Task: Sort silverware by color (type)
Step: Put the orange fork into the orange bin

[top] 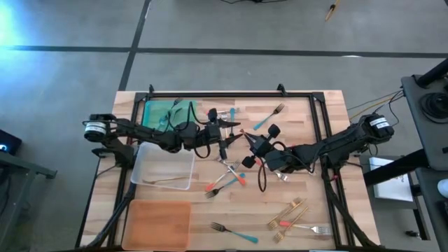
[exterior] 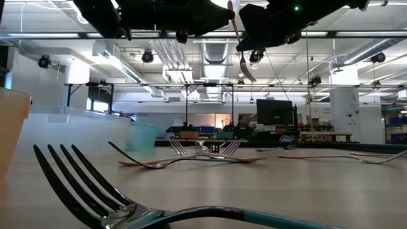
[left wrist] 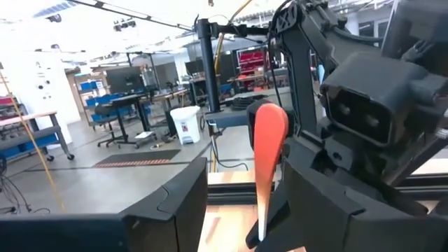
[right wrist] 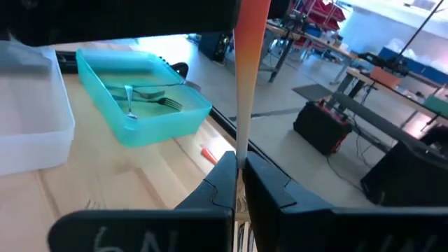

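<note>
Our right gripper (right wrist: 240,175) pinches a slim red-handled metal fork (right wrist: 246,70); our left gripper (left wrist: 241,192) stands spread around its handle.

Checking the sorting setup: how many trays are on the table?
3, down the left side of the high view: green tray on top, partly under the left arm; clear tray mid; orange tray lowest. None seems hidden.
</note>
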